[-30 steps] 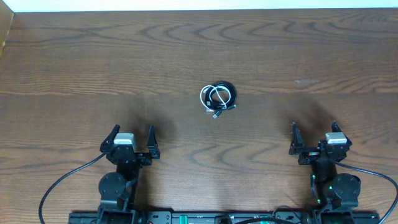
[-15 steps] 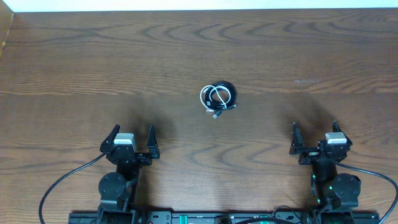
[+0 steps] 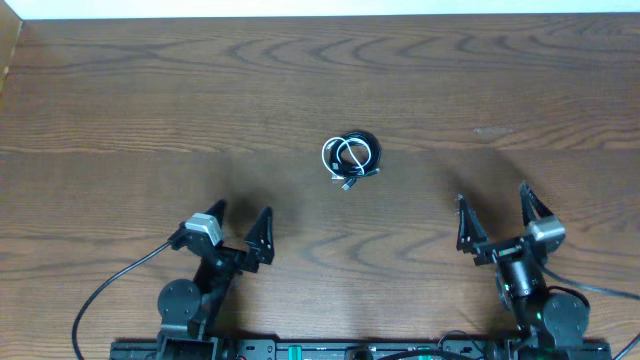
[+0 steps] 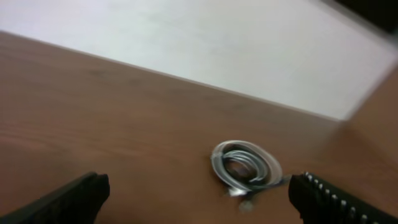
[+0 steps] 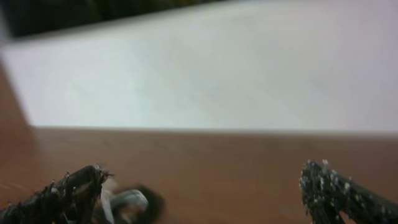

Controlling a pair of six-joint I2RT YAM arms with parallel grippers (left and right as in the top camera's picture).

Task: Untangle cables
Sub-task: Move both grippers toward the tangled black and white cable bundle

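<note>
Cables [image 3: 351, 158] sat coiled in one bundle at the middle of the counter [image 3: 150, 90]. Your left claw [image 3: 241, 212] was spread wide, holding nothing; your right claw [image 3: 491, 194] likewise, both well short of them.

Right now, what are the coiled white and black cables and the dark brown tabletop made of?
Coiled white and black cables: probably plastic-jacketed cord, smooth; they bend into tight loops. Dark brown tabletop: wood or wood-look laminate, matte; grain pattern visible, can't tell which.
</note>
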